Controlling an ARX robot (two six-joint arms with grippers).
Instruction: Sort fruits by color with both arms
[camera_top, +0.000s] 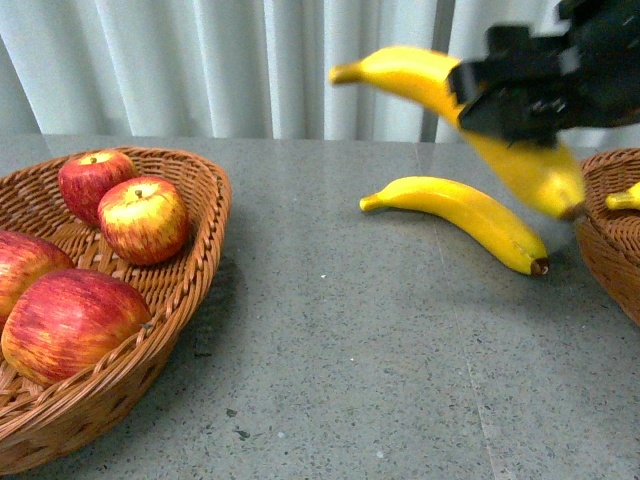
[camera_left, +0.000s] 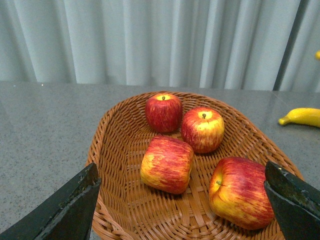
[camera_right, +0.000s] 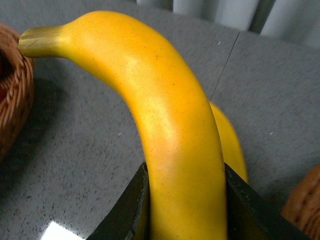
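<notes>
Where the front view reaches its far right, the right gripper (camera_top: 482, 95) hangs above the grey table (camera_top: 350, 360), clamped across the middle of a raised banana (camera_top: 410, 70). This banana's stem points left, and its lower end dips toward the rim of the right wicker basket (camera_top: 610, 255). A second banana (camera_top: 460, 212) lies flat on the table just below and farther back, apart from both baskets, and the yellow tip of a third banana (camera_top: 625, 198) shows inside the right basket. On the near left, the left wicker basket (camera_top: 200, 265) holds four red apples (camera_top: 145, 218), two at its far end and two closer. From the left wrist view, the left gripper (camera_left: 179, 202) hovers over that basket with its fingers (camera_left: 65, 207) spread wide and nothing between them. All four apples sit below it, and the second banana is visible far right on the table. From the right wrist view, both fingers (camera_right: 127, 212) press against the sides of the raised banana, with the second banana partly hidden beneath it.
</notes>
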